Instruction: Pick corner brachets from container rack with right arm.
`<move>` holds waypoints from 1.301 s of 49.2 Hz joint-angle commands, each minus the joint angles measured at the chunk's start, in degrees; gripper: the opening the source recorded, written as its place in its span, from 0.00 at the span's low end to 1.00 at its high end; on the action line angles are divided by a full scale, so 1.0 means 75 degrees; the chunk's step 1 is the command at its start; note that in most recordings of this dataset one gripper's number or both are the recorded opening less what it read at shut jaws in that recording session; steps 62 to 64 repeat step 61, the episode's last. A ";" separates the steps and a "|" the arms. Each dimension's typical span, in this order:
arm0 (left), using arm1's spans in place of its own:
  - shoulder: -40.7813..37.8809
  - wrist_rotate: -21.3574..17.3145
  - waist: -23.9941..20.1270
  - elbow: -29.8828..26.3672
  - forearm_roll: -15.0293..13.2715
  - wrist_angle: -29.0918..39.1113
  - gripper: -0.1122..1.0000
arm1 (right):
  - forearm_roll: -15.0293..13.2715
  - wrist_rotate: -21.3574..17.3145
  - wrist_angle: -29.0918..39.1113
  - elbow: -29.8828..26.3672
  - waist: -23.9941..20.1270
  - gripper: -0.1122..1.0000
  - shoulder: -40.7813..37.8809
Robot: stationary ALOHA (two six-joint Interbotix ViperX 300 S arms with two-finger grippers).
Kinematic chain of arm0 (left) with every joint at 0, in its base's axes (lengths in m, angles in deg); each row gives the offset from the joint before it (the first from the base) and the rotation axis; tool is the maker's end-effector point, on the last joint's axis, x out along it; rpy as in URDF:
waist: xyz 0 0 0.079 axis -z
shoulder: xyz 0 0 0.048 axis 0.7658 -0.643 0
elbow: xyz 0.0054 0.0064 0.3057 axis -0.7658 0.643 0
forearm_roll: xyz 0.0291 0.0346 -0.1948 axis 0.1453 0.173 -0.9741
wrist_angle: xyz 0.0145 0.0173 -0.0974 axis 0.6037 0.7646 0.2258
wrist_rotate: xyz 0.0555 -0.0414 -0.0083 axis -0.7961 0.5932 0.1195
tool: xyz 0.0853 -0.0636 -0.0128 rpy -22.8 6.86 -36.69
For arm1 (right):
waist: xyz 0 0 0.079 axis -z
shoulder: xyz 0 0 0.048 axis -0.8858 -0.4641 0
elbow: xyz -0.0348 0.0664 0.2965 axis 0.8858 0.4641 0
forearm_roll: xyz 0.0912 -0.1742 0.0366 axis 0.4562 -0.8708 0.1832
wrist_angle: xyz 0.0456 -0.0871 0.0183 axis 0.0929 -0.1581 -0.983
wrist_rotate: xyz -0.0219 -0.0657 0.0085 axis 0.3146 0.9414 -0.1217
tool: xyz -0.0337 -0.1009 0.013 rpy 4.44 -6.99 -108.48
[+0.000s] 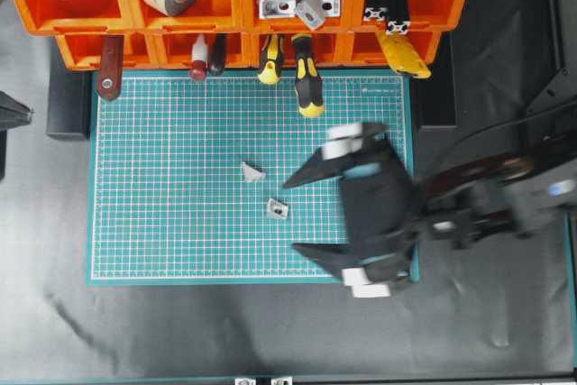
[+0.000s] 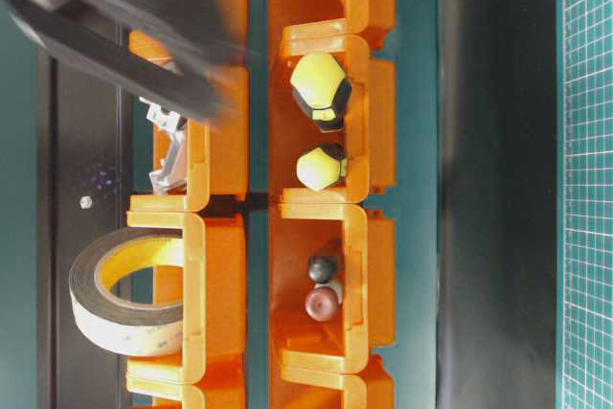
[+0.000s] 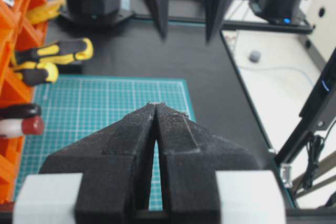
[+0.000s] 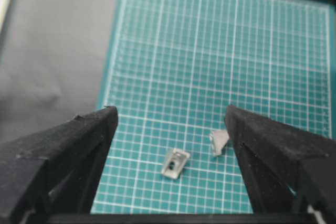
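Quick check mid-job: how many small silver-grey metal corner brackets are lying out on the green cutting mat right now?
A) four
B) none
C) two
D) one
C: the overhead view shows two small silver-grey metal corner brackets on the green cutting mat, one slightly above and left of the other, both apart from the open right gripper.

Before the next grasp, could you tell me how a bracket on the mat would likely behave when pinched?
The nearer bracket looks like rigid metal, so it probably won't flex. It is small beside the open right gripper, so it may skid or twist on the smooth mat. Its angled faces shouldn't roll.
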State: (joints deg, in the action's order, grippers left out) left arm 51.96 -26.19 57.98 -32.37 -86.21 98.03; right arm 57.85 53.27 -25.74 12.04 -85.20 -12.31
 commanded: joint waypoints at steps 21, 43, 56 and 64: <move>0.0070 0.0000 0.0023 -0.0012 0.0012 -0.0094 0.10 | -0.0035 -0.0199 -0.0410 0.2074 -0.0012 0.76 0.3855; 0.0070 0.0070 0.0023 0.0035 0.0023 -0.0105 0.10 | -0.0035 -0.0199 -0.0363 0.3844 0.0070 0.68 0.6656; 0.0070 0.0281 0.0035 0.0047 0.0012 -0.0188 0.10 | -0.0035 -0.0188 -0.0375 0.4148 0.0117 0.68 0.7547; 0.0082 0.0398 0.0035 0.0035 0.0012 -0.0176 0.10 | -0.0047 -0.0176 -0.0340 0.4160 0.0117 0.68 0.7559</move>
